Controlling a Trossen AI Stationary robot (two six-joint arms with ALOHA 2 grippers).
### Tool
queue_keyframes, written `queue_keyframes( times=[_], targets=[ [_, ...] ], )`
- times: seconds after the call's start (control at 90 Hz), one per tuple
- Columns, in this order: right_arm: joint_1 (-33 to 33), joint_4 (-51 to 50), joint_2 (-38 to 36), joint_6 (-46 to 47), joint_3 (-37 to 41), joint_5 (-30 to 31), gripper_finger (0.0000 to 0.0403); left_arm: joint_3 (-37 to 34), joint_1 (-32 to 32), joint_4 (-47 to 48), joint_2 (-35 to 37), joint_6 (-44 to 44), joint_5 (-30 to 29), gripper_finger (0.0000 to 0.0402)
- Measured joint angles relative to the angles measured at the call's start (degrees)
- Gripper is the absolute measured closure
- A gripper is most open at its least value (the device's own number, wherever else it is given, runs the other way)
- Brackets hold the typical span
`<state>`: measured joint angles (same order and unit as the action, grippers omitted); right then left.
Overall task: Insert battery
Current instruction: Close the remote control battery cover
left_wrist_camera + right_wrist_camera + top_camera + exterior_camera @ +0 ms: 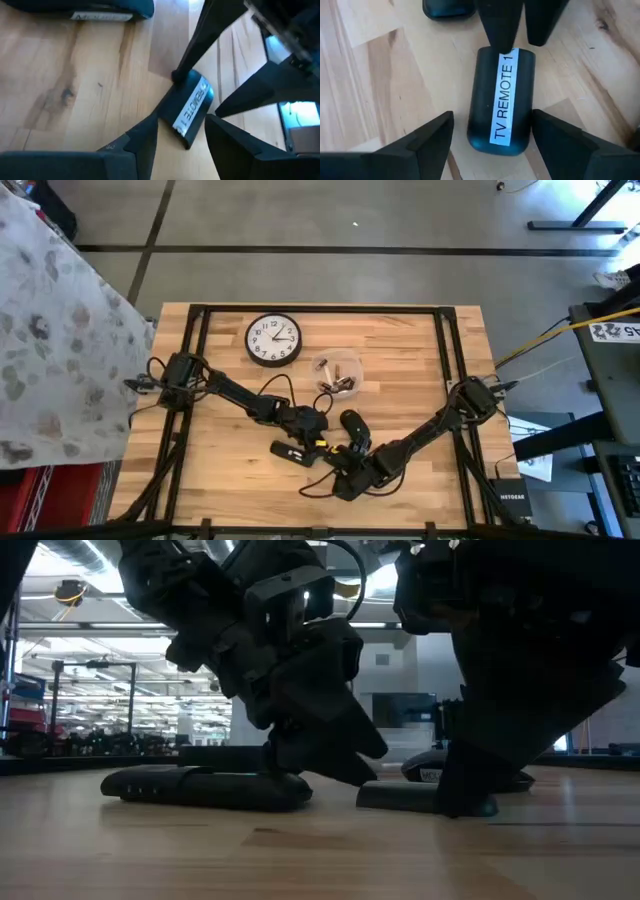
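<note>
Down near the table's six o'clock edge, the battery cover labelled "TV REMOTE 1" point(501, 100) lies flat on the wooden table point(420, 360). The right gripper point(492, 131) straddles it, fingers spread wide. At its nine o'clock the left gripper point(181, 131), also wide, points down at the cover. The remote point(205, 786) lies just beside them.
</note>
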<state>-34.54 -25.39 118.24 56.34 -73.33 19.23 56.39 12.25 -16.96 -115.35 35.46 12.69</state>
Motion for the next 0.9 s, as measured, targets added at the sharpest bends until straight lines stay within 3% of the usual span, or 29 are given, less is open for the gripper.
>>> queue_keyframes(
  times=[0.167,0.289,0.589,0.9],
  targets=[
    [-0.9,-13.1,0.2,0.1,-6.3,-0.3,0.0151,1.6,-0.3,4.8,0.3,-1.4,0.3,0.0268],
    [-1.8,-17.3,-0.2,-0.4,-10.3,0.1,0.0151,2.1,-0.2,5.4,0.2,-1.2,0.4,0.0269],
    [-3.4,-11.0,2.0,6.1,-6.4,0.5,0.0151,2.2,0.9,5.7,0.1,3.6,-0.7,0.0269],
    [-3.2,-9.1,4.7,6.0,-6.6,3.5,0.0151,2.0,2.5,4.3,-0.2,8.6,-1.1,0.0269]
  ],
)
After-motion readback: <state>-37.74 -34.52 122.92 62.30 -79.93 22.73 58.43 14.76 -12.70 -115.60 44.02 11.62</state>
